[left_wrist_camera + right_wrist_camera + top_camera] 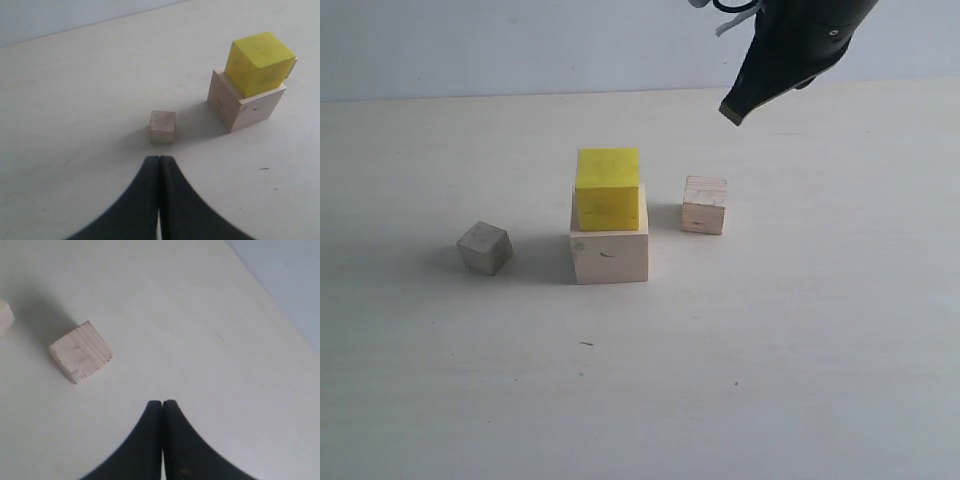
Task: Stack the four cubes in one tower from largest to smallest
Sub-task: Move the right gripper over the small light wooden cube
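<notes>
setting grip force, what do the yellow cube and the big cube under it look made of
Big cube: bare pale wood, matte; dark flecks and a knot-like spot show. Yellow cube: opaque matte yellow coat, likely paint over wood, but no grain shows, so plastic is possible.

Centre frame, the yellow cube (pixel 607 190) on the large cube (pixel 610 255) blocks the middle. A wider gap separates the left small cube (pixel 484 248), a narrower one the right small cube (pixel 705 205). The table (pixel 770 380) lies open across the lower frame.
</notes>
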